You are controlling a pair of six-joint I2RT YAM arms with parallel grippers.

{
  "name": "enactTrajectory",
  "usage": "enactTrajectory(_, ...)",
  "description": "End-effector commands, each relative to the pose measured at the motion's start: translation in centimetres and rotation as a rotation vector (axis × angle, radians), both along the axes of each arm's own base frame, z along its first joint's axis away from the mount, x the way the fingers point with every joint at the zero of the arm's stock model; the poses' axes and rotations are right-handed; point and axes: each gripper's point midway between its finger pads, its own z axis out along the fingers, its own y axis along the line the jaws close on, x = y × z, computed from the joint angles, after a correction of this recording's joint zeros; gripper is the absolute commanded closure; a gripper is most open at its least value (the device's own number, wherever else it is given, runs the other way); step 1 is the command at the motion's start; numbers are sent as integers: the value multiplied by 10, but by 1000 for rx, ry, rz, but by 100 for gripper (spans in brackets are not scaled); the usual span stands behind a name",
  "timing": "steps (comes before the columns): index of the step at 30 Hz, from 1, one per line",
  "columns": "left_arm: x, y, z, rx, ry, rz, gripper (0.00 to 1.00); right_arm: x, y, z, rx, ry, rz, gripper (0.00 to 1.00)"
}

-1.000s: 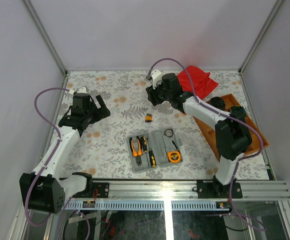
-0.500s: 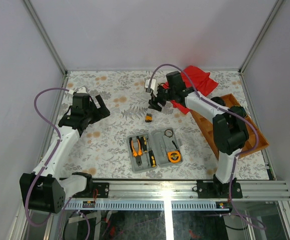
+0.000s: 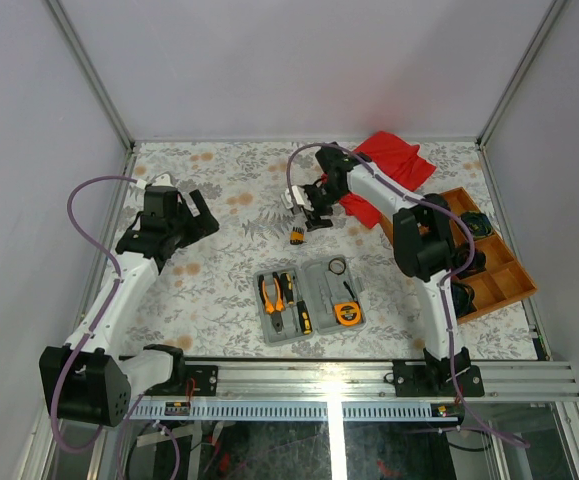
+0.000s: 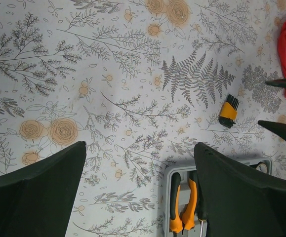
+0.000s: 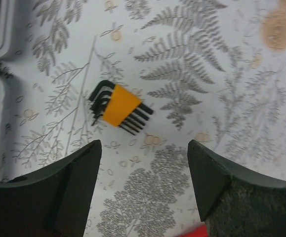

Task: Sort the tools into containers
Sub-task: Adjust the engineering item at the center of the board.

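Observation:
A small orange-and-black hex key set lies loose on the floral cloth, above the two grey containers. The left one holds orange-handled pliers and screwdrivers. The right one holds a round orange tape measure. My right gripper hovers open just beyond the hex key set, which lies ahead of its fingertips, apart from both. My left gripper stands open over bare cloth at the left. In its view the pliers and the hex key set show.
A red cloth lies at the back right. An orange-brown divided tray with black round parts sits at the right edge. A black ring lies in the right container. Metal frame rails border the table.
My right gripper has swung forward and down from the back toward the hex key set, and its jaws have spread wider. The left arm has not moved.

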Motion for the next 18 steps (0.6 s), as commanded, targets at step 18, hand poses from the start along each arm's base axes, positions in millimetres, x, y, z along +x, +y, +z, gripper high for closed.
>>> enactTrajectory(18,8,1,0,-23,-22,1,12,-29,21,-37,-153,-6,274,26)
